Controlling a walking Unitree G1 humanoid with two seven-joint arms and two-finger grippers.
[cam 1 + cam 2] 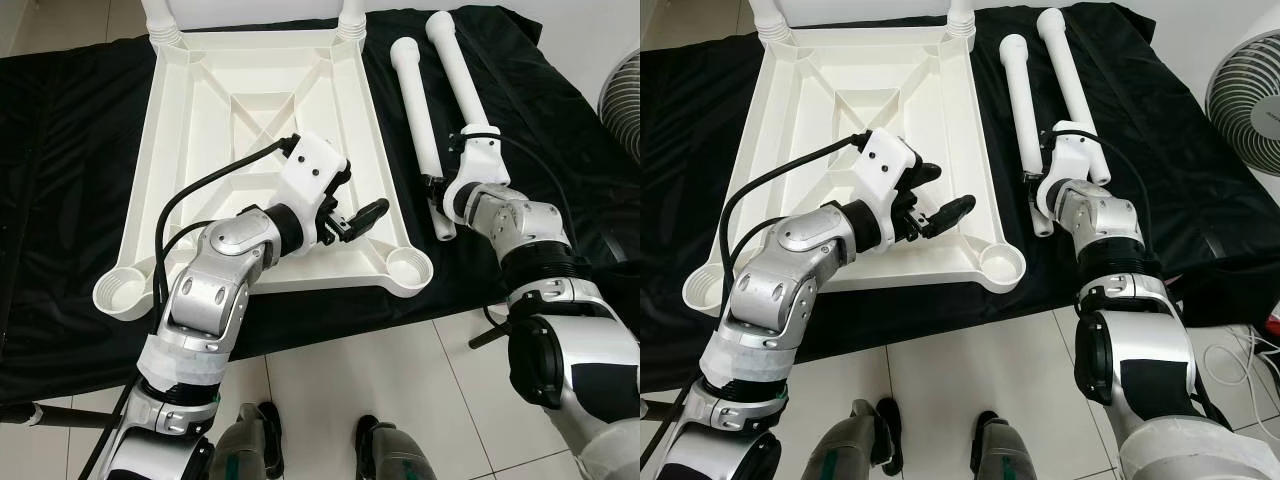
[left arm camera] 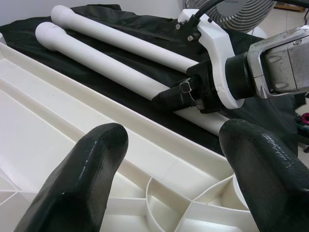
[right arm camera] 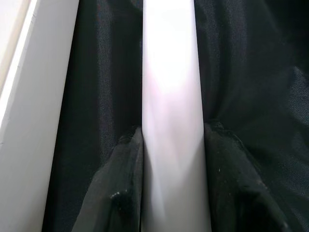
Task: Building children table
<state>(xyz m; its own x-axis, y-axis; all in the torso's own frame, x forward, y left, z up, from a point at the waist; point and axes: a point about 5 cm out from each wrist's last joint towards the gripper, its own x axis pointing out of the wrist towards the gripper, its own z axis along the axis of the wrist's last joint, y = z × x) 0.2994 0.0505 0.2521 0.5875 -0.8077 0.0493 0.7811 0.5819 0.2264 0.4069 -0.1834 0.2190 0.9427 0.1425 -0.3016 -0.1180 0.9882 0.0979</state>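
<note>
1. the white plastic tabletop [image 1: 250, 130] lies upside down on the black cloth [image 1: 70, 150] spread over a table on the tiled floor [image 1: 400, 390], ribbed underside up. its two far corners already carry legs; the near corner sockets [image 1: 408, 266] and [image 1: 118, 291] are empty cups.

2. two loose legs lie on the cloth just beside the tabletop's right edge: the nearer leg [image 1: 420, 130] and the outer leg [image 1: 458, 70], side by side.

3. my right claw [image 1: 437, 192] is down at the near end of the nearer leg. the right wrist view shows a black finger [image 3: 120, 188] pressed against each side of the white tube [image 3: 171, 96], so i have it clamped.

4. my left claw [image 1: 352, 218] hovers spread wide over the tabletop near its right-hand near corner, gripping nothing. its right-hand finger mostly hides the corner socket in the left wrist view.

5. handling, as i judge it: the leg looks like hollow moulded plastic, so light, stiff and unlikely to bend or crack. its smooth round surface could roll or slide between my fingers.

6. gripped this close to one end, the long free part may droop when lifted. a hold nearer the middle would balance better, though an end grip leaves the other end free to enter a socket.

7. the tabletop is broad and light, so it may skid on the cloth when a leg is pushed in. my left claw could brace its rim.
</note>
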